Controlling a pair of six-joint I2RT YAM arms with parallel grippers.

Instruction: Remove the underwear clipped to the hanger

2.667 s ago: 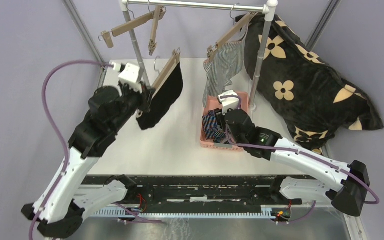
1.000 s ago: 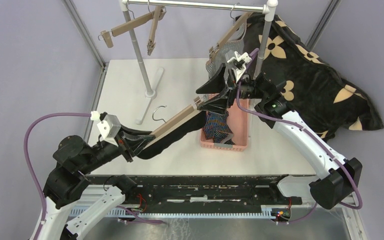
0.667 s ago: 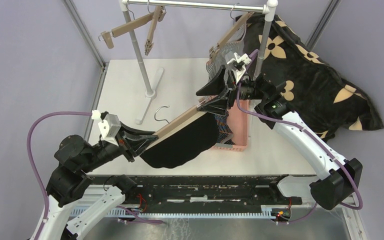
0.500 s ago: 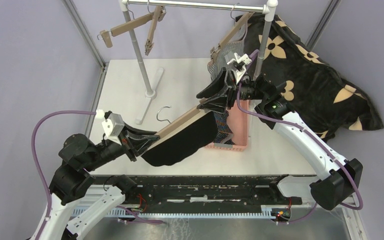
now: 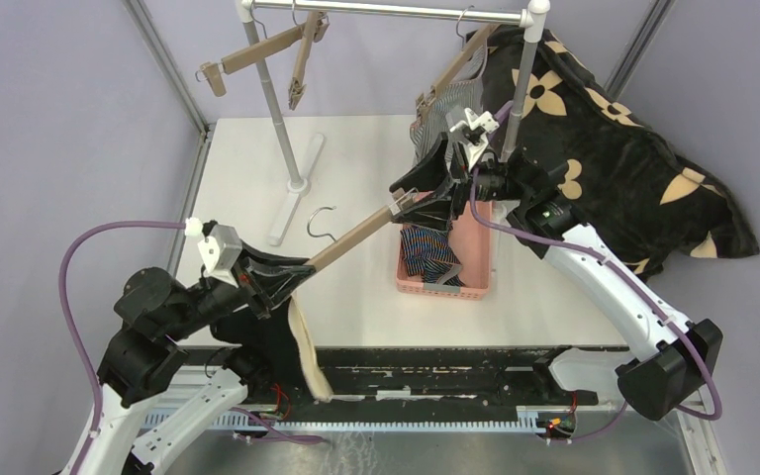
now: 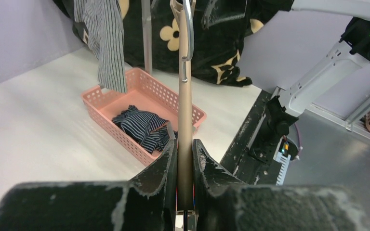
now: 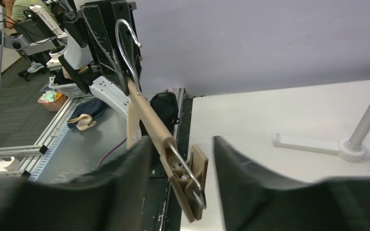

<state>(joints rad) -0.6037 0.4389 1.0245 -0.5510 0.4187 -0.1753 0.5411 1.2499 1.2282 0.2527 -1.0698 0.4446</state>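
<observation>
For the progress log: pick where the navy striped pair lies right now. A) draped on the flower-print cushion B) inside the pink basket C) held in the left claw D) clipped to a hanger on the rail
B: the navy striped pair lies bunched inside the pink basket, and the left claw is shut on the wooden hanger, not on cloth.

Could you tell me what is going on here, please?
Two robot arms are taking underwear off a wooden hanger. The left gripper is clamped on one end of it. The right gripper has its open fingers either side of the clip at the other end, which holds nothing. The black pair hangs down from the left gripper's end only. A navy striped pair lies in the pink basket, and a grey striped pair hangs from a second hanger on the rail.
</observation>
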